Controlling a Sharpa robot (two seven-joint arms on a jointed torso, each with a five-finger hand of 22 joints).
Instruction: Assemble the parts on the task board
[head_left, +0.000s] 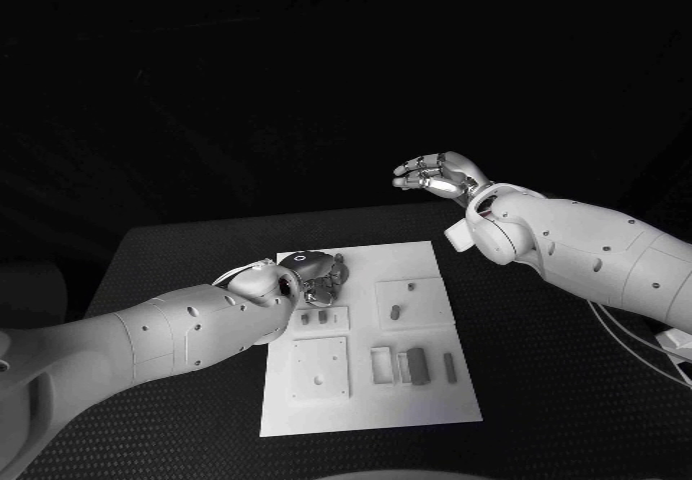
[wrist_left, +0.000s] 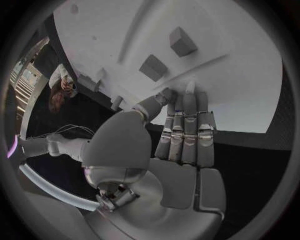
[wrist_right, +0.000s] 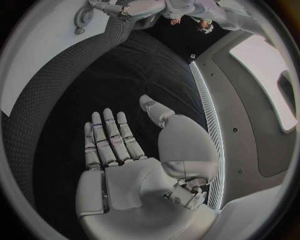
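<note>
The white task board (head_left: 361, 410) lies in the middle of the black table. Grey parts stand or lie on it, among them a block (head_left: 418, 365), a slim piece (head_left: 450, 368) and a small peg (head_left: 395, 313). My left hand (head_left: 310, 275) is down at the board's far left corner. In the left wrist view its fingers (wrist_left: 187, 120) lie straight and together, tips on the board (wrist_left: 237, 75), with the thumb tip against them; any part between them is hidden. Two grey parts (wrist_left: 182, 41) (wrist_left: 152, 66) lie just beyond. My right hand (head_left: 440, 175) hangs raised past the board's far right, open, fingers (wrist_right: 109, 137) close together and holding nothing.
Raised white square plates (head_left: 320, 365) (head_left: 411, 300) sit on the board. The textured black table (head_left: 548, 400) extends on both sides of the board. A white cable (head_left: 635, 345) trails at the table's right edge under my right arm.
</note>
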